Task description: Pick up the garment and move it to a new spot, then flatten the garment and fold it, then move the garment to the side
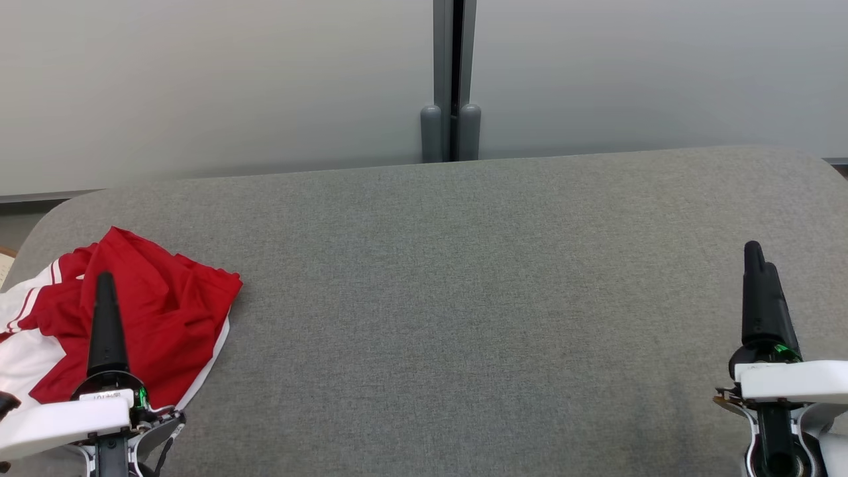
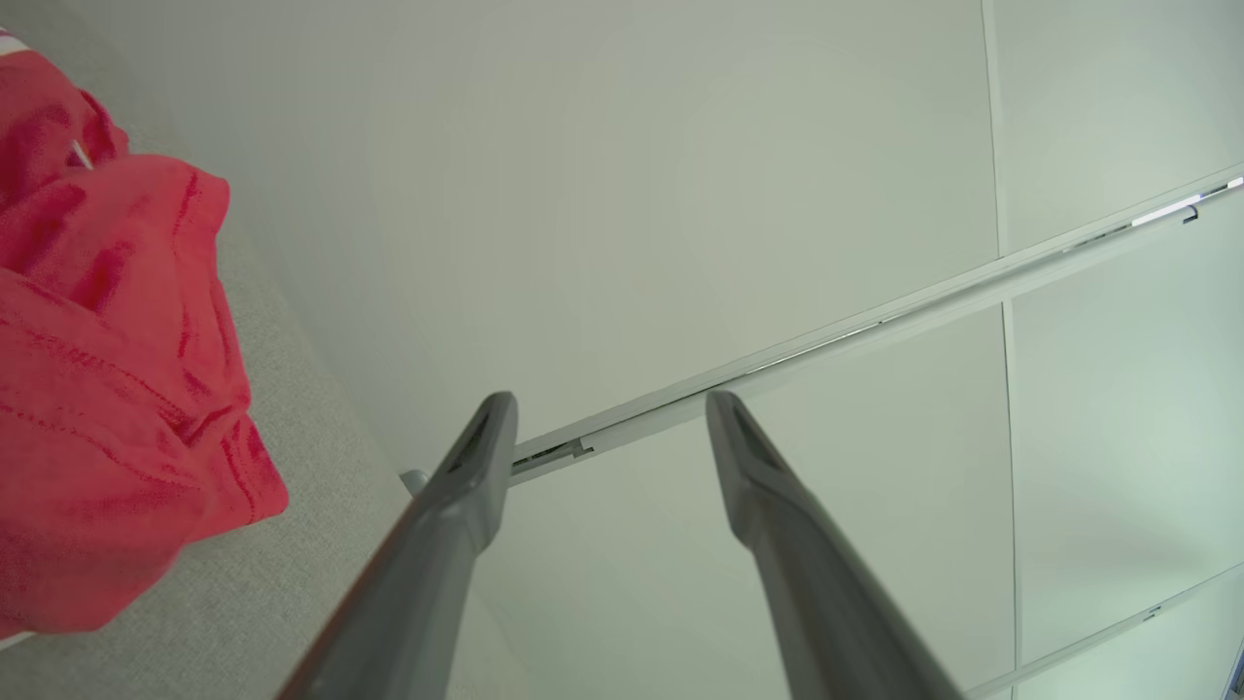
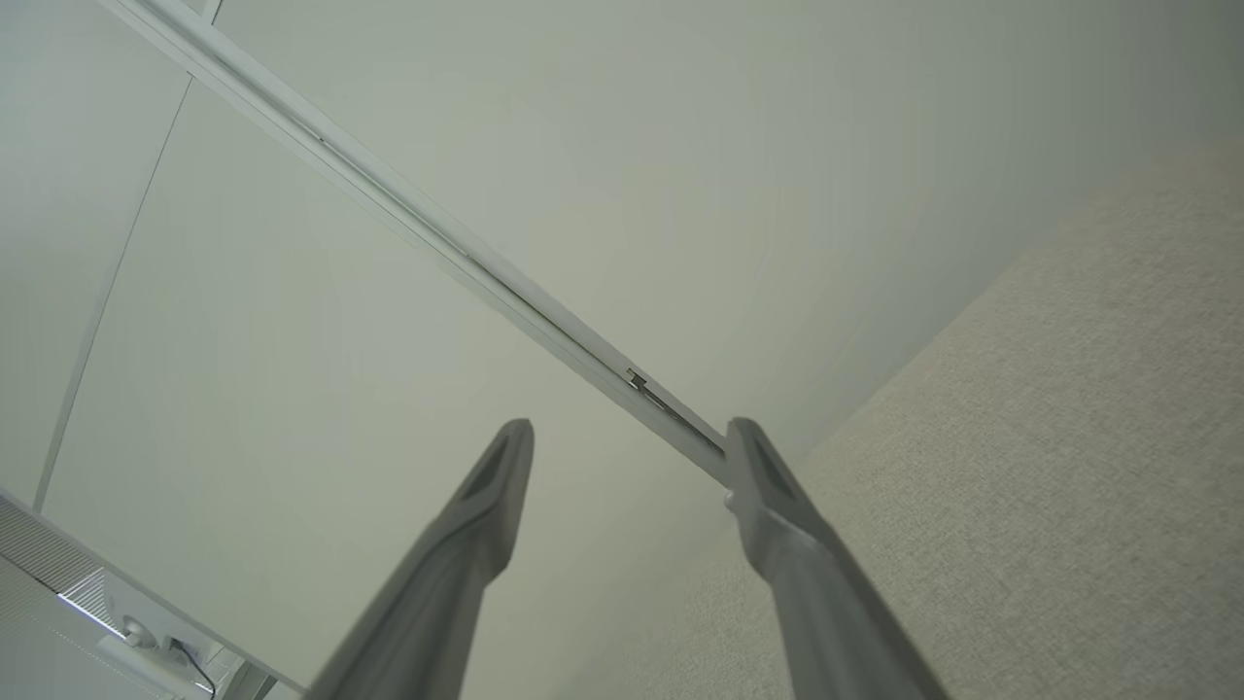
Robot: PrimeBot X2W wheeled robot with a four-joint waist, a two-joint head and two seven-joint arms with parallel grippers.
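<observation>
Left gripper (image 1: 105, 285) sits closest in the head view, lower left, over the garment (image 1: 159, 311), which is bunched up at the near-left corner of the table (image 1: 464, 298) with part of it running off the frame edge. Right gripper (image 1: 756, 260) is way over at lower right above bare table, well apart from the garment. Both are seen edge-on here, so you can't read the gap.

My take: pickup hasn't started. I'd tilt the left one down onto a raised fold, not a flat bit, and pinch the ridge so it grabs only a few layers. Go too deep and it'll likely snag the table.

Garment looks like a thin sporty knit, red with white panels and stripes, soft creases all over, nothing flat. Table is covered in grey woven fabric with rounded corners, probably a bit grippy. A pale smooth wall (image 1: 199, 79) stands behind.

Left wrist view: left gripper (image 2: 610, 408) has its jaws spread wide with nothing between them, pointing off at the wall (image 2: 680, 194). Garment (image 2: 97, 340) is off to the side, a rumpled red hump on the table (image 2: 292, 554), not touching the gripper.

Right wrist view: right gripper (image 3: 630, 437) jaws apart too, empty, table (image 3: 1069, 437) to one side
</observation>
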